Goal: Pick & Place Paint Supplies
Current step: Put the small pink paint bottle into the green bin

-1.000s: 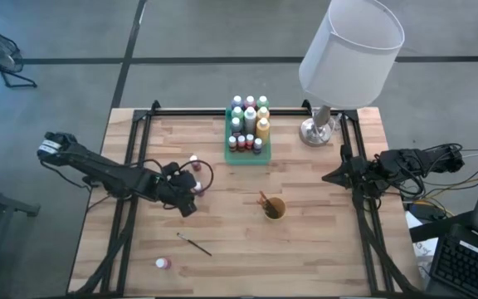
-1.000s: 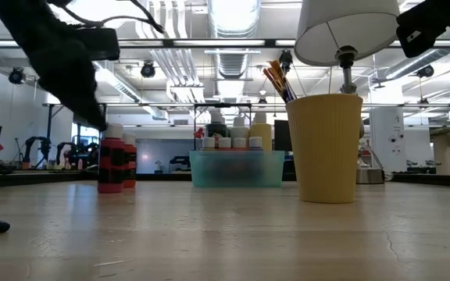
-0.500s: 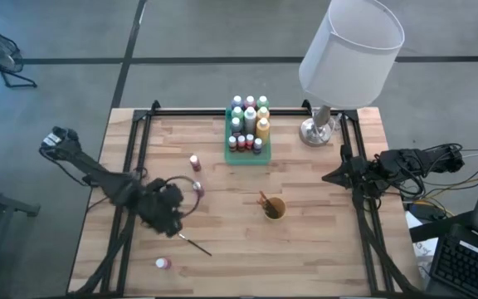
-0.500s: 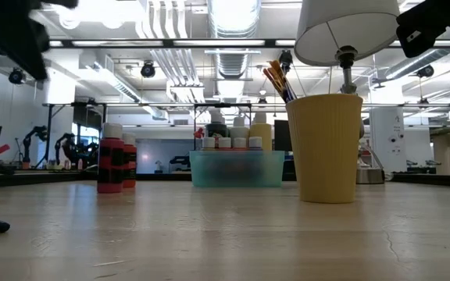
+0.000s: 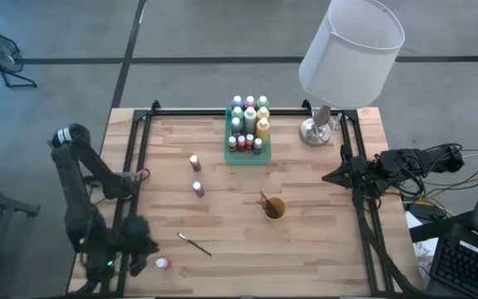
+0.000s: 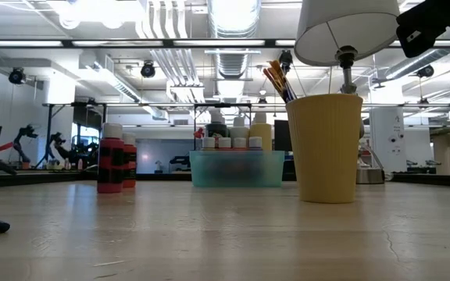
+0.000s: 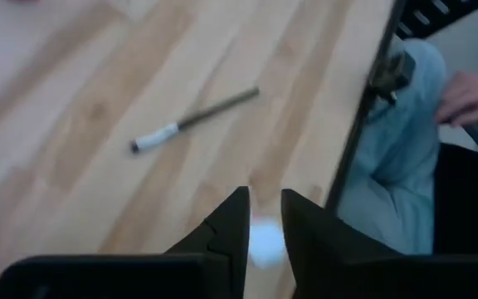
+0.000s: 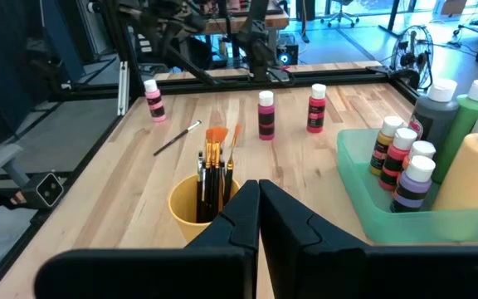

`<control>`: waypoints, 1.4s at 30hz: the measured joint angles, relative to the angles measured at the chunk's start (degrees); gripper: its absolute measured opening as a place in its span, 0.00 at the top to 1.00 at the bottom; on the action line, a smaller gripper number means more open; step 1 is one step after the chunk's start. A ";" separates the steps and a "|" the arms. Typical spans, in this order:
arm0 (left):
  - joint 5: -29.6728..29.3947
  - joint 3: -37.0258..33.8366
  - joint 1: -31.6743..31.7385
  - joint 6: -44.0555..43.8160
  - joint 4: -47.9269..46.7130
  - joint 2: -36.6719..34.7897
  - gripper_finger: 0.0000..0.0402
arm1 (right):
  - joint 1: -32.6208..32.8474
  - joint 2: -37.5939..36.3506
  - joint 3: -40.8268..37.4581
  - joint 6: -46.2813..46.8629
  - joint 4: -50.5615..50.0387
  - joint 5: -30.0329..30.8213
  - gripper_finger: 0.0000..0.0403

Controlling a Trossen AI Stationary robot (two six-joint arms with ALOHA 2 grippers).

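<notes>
Left claw, fingers narrowly apart (gripping nothing), hovers over pink bottle; paintbrush lies ahead.

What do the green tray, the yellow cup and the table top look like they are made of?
The green tray looks like translucent plastic: the bottles show dimly through its wall in the low view. The yellow cup seems to be matte plastic with fine vertical ribs, though that is not certain. The table top looks like light wood in glued strips, with visible grain and a smooth finish.
</notes>
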 joint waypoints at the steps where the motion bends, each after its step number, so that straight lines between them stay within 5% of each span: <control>1: -0.03 0.00 -1.49 -1.87 0.01 0.39 0.82 | -0.01 -0.01 0.00 0.01 0.00 0.00 0.98; 5: -0.03 0.00 -5.74 -6.49 -0.01 1.56 0.85 | 0.00 0.00 0.00 0.02 0.00 0.00 0.98; 15: -0.03 -1.48 -7.07 -2.27 0.18 2.00 0.84 | -0.02 0.00 0.02 0.02 0.00 0.00 0.98; 23: 5.12 -6.49 -7.07 -0.89 4.04 2.00 0.62 | -0.01 0.00 0.00 0.02 0.00 0.00 0.98; 30: 11.04 -13.35 -7.57 5.48 26.06 2.47 0.45 | 0.00 -0.01 0.00 0.02 0.00 0.00 0.98; 42: 11.77 -12.21 -7.53 7.16 25.44 6.41 0.57 | 0.00 0.00 0.02 0.02 0.00 0.00 0.98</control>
